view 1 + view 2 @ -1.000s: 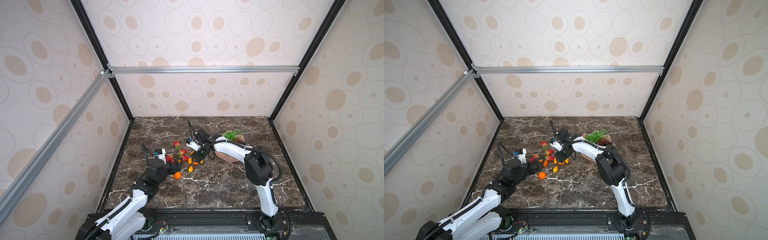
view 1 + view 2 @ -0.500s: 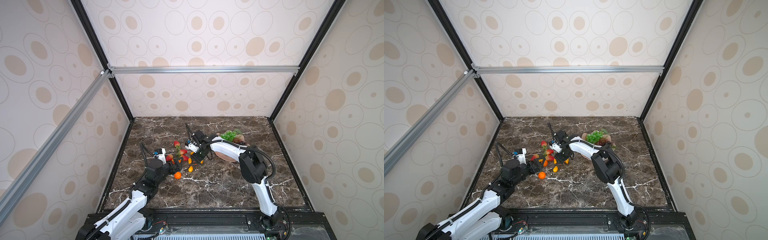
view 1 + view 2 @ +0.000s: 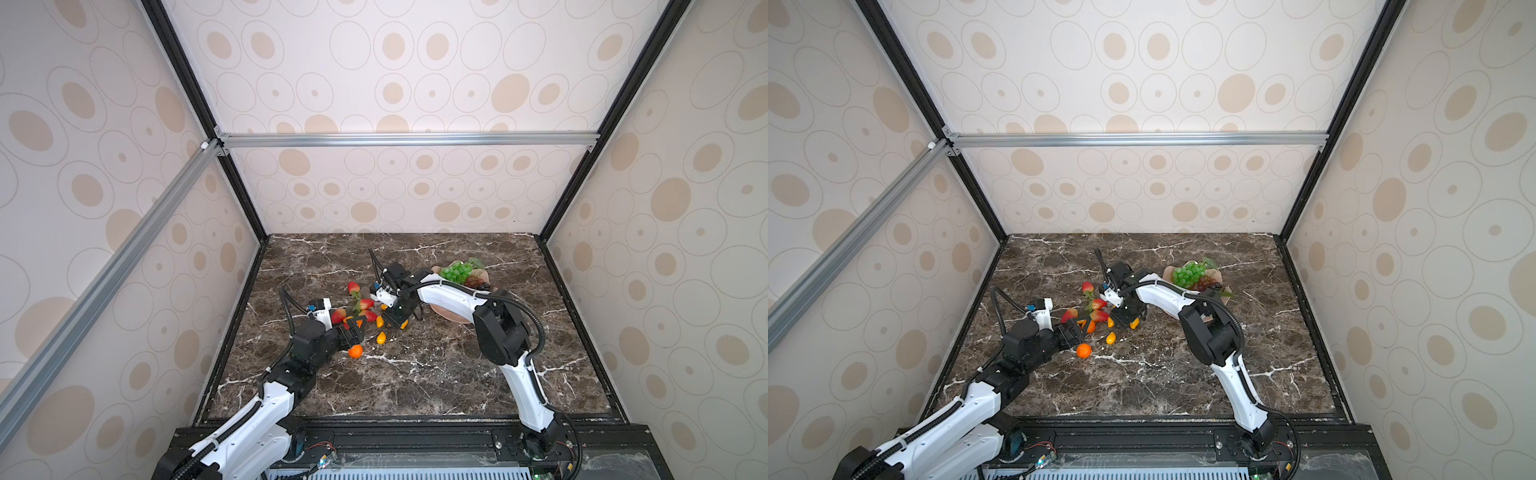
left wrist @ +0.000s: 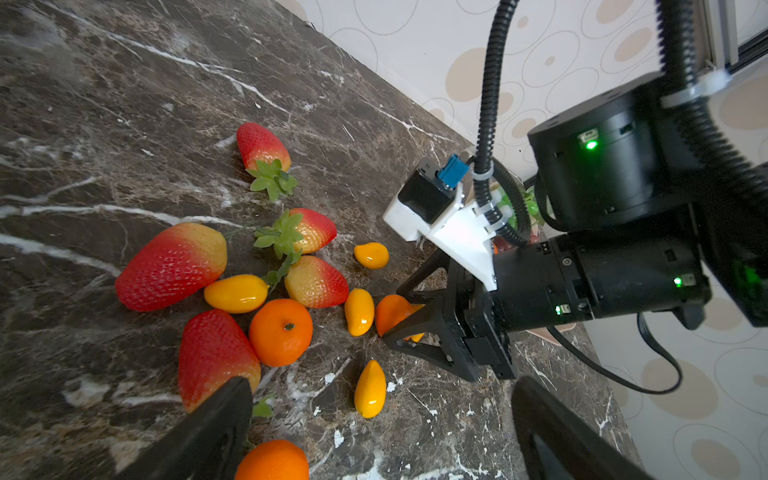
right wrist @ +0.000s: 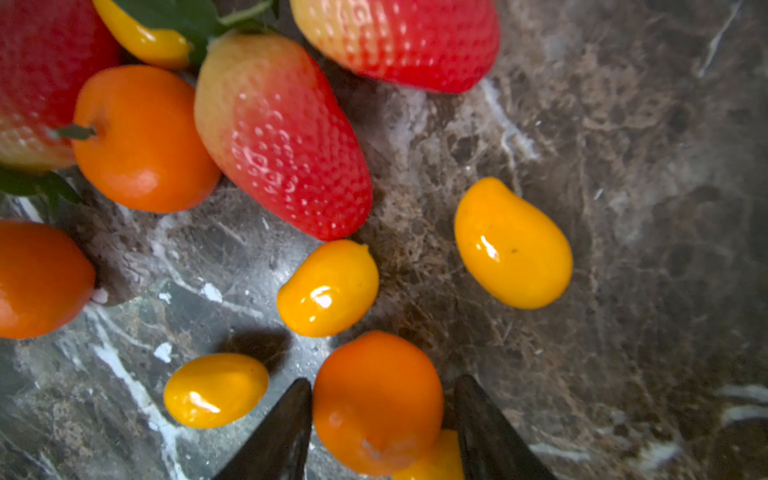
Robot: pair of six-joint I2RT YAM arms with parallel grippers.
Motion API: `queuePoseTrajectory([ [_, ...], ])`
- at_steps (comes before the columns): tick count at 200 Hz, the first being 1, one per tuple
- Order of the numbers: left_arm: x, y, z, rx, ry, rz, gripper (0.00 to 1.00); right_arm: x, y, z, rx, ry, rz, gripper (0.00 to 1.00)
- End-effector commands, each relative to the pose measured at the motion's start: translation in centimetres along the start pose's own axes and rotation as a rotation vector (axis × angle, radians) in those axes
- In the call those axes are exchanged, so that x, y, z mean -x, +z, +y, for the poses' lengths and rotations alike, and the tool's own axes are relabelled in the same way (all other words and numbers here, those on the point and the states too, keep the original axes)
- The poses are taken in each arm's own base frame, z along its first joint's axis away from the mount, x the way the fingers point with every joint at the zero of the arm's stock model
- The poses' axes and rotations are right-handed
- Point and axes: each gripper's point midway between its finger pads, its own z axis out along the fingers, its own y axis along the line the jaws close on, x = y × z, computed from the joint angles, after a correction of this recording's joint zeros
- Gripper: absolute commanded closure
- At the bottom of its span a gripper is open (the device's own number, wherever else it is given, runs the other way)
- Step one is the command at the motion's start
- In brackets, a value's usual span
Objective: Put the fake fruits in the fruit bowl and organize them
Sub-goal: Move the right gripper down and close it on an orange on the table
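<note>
Dark brown marble with white veins (image 3: 415, 374) forms the table, boxed in by pale walls printed with beige ovals.

Toward the back right stands the fruit bowl (image 3: 451, 316) (image 3: 1168, 273), a shallow pale pink dish. We see a green grape bunch (image 3: 457, 271) (image 3: 1188, 273) heaped in it, with a dark grape bunch (image 3: 478, 283) (image 3: 1206, 284) beside that. The right forearm crosses its front.

The other fake fruits lie loose on the marble to the left of the bowl, apart from it. They are red strawberries (image 4: 170, 266) with green leaves, glossy yellow kumquats (image 5: 513, 243), and round orange tangerines.

The right gripper (image 5: 382, 380) (image 4: 399, 313) (image 3: 397, 320) points down into this pile. It is partly open, with its black fingers (image 5: 286, 428) on either side of one tangerine (image 5: 376, 403) (image 4: 392, 313). We cannot tell whether they press on it.

The left gripper (image 4: 382, 386) (image 3: 355, 328) is spread wide and holds nothing. It sits at the pile's near edge, with a second tangerine (image 4: 272, 459) (image 3: 355, 351) just beside its tips.

Only the top views take in the whole bowl. The left wrist view catches a sliver of green behind the right arm. Both wrist views show a small kumquat (image 5: 432, 457) tucked against the flanked tangerine.
</note>
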Motion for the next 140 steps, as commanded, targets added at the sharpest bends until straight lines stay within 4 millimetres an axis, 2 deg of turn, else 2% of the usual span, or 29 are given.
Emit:
queuePoseTrajectory([
  [1, 0.9, -0.2, -0.6, -0.025, -0.016, -0.033, 0.02, -0.4, 0.7, 0.2, -0.007, -0.021, 0.032, 0.45],
  [72, 0.8, -0.2, -0.5, -0.026, -0.009, -0.028, 0.02, -0.5, 0.7, 0.2, -0.008, -0.016, 0.037, 0.51],
  [140, 1.8, -0.2, -1.5, -0.048, 0.061, -0.041, 0.02, 1.3, -2.8, 0.7, -0.014, 0.002, -0.065, 0.56],
])
